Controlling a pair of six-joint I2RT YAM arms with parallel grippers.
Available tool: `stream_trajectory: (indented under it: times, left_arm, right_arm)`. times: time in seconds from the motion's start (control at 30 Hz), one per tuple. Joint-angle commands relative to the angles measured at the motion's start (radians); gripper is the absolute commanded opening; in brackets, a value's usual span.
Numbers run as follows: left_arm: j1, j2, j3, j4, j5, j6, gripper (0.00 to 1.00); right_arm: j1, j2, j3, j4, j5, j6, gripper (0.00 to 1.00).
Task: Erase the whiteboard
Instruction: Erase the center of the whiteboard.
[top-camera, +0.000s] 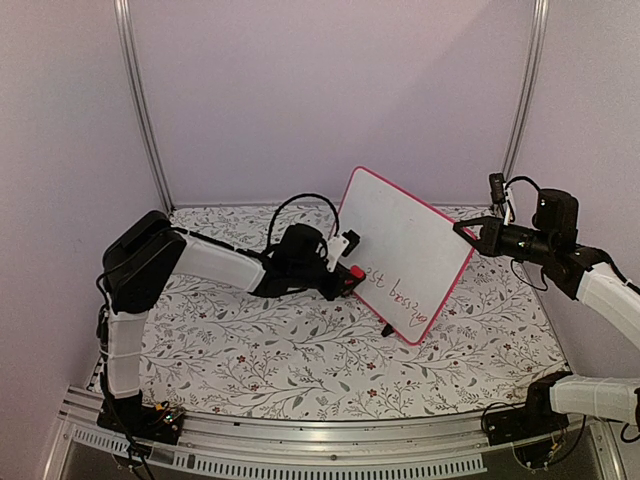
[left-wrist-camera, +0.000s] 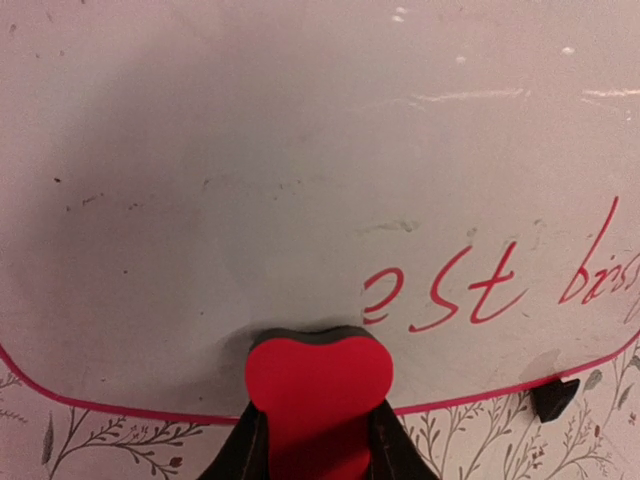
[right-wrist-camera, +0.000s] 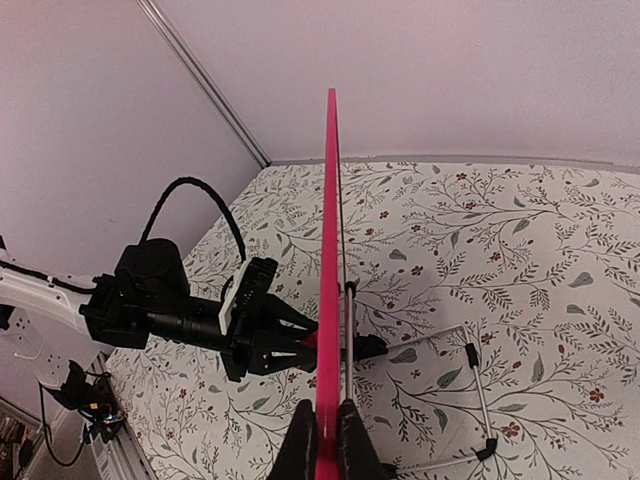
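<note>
- Two grips to log, one on each arm; both are closed on something.
- Your left gripper (left-wrist-camera: 318, 440) has its jaws shut on the red eraser (left-wrist-camera: 318, 385), whose dark pad is pressed flat against the whiteboard (top-camera: 405, 250) just above its lower frame.
- Your right gripper (right-wrist-camera: 328, 440) pinches the board's red-pink frame; in the right wrist view the board is seen edge-on, a thin red line between the two fingers.
- Whiteboard position: standing on its lower long edge on the floral table cover (top-camera: 280, 350), about mid-table, between the two arms.
- Long axis: level with the table; in the top view it runs from far left to near right.
- Facing: the written face is turned toward your left arm; the back is toward the right side of the table, where a thin wire stand (right-wrist-camera: 470, 400) shows behind it.
- Red handwriting (left-wrist-camera: 450, 295) sits along the lower right of the face as the left wrist camera sees it, just right of the eraser; you can read "est", the rest runs out of frame.
- One small black foot (left-wrist-camera: 553, 398) shows under the lower frame, right of the eraser.
</note>
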Motion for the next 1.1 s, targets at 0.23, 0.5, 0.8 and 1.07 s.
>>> stream_trajectory:
  times: [0.23, 0.5, 0.8, 1.07]
  left_arm:
    - [-0.024, -0.037, 0.11, -0.01, 0.009, 0.035, 0.0]
    - [-0.025, -0.039, 0.14, -0.024, 0.002, 0.048, 0.0]
    - [-0.027, -0.05, 0.138, -0.022, 0.006, 0.046, 0.0]
    - [-0.028, -0.074, 0.106, 0.015, 0.008, 0.041, 0.0]
  right_arm:
    - [0.026, 0.011, -0.03, -0.088, -0.115, -0.046, 0.0]
    - [0.026, 0.01, -0.031, -0.088, -0.114, -0.045, 0.0]
    - [0.027, 0.008, -0.034, -0.089, -0.112, -0.045, 0.0]
    - [0.026, 0.01, -0.033, -0.087, -0.112, -0.043, 0.0]
